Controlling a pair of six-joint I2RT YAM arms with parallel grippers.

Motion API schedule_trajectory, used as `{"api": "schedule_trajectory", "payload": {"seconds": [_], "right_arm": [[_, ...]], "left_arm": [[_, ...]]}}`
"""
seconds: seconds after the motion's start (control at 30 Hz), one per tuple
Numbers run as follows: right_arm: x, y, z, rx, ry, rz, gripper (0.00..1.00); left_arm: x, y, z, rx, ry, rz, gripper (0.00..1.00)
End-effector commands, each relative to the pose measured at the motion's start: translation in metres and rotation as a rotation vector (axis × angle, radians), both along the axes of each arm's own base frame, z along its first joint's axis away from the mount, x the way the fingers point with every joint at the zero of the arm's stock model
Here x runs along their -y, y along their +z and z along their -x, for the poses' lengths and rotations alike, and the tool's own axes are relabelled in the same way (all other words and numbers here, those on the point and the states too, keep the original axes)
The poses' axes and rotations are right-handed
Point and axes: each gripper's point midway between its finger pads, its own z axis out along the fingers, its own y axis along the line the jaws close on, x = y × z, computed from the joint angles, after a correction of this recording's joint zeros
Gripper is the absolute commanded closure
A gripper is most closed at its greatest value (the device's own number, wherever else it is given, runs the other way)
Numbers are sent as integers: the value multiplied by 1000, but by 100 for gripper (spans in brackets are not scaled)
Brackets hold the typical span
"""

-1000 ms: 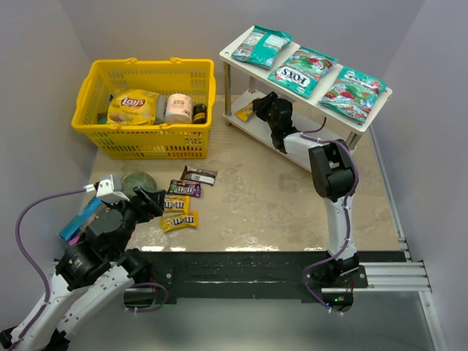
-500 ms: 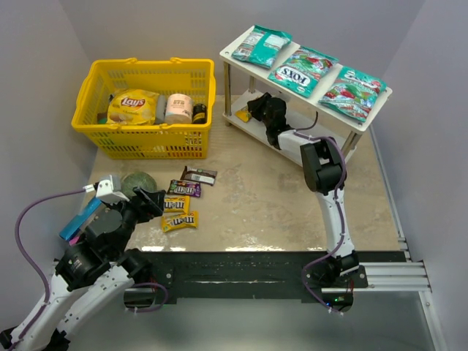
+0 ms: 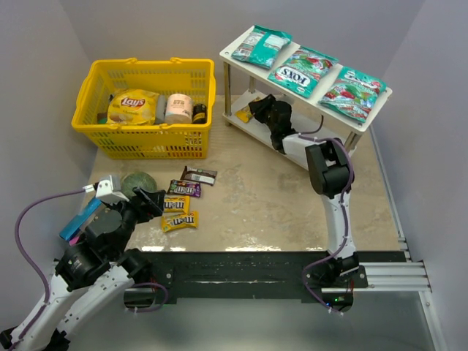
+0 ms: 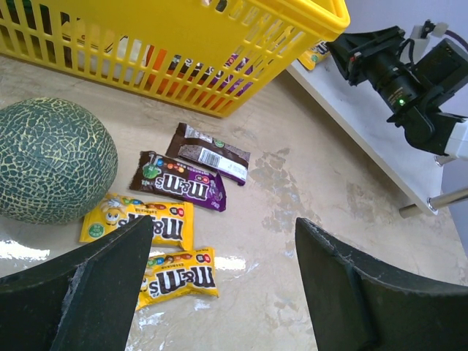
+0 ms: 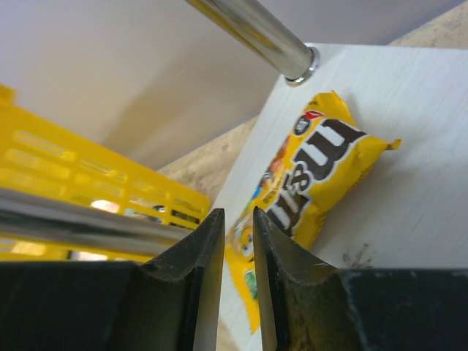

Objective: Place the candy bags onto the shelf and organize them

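While right gripper (image 5: 238,285) hangs over shelf (image 3: 252,126) lower board, jaws nearly closed, empty; yellow packet (image 5: 307,190) lies flat there, placing step. Left gripper (image 4: 223,281) jaws wide, empty, above worktop packets (image 4: 179,183). Next: pick purple one.

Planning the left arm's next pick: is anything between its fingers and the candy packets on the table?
Nothing visible. The left gripper is open above the yellow packets, with bare table between. The melon sits off to the side.
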Motion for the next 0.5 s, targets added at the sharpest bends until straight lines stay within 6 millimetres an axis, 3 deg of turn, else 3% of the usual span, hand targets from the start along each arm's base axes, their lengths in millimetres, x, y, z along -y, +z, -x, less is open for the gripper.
{"api": "schedule_trajectory", "payload": {"seconds": [0.0,0.03,0.2,0.23,0.3,0.33,0.37,0.43,0.47], "right_arm": [[-3,100,19,210,56,-138,72],[-3,106,23,215,57,-153,71],[-18,83,59,133,136,-172,62],[-30,77,70,114,152,-158,59],[-38,67,94,83,177,-125,54],[-52,63,110,70,193,-115,53],[-55,47,126,34,205,-84,53],[-73,64,160,35,257,-86,52],[-72,45,177,-33,257,-57,51]], "left_arm": [[-5,14,0,51,30,55,17],[-5,13,0,51,28,54,16],[-4,14,0,54,23,54,16],[-4,14,0,54,21,54,16],[-3,14,0,54,17,50,15],[-3,14,0,53,16,49,14],[-3,14,0,55,17,51,14],[-3,14,0,55,16,53,12],[-3,14,0,54,14,49,11]]}}
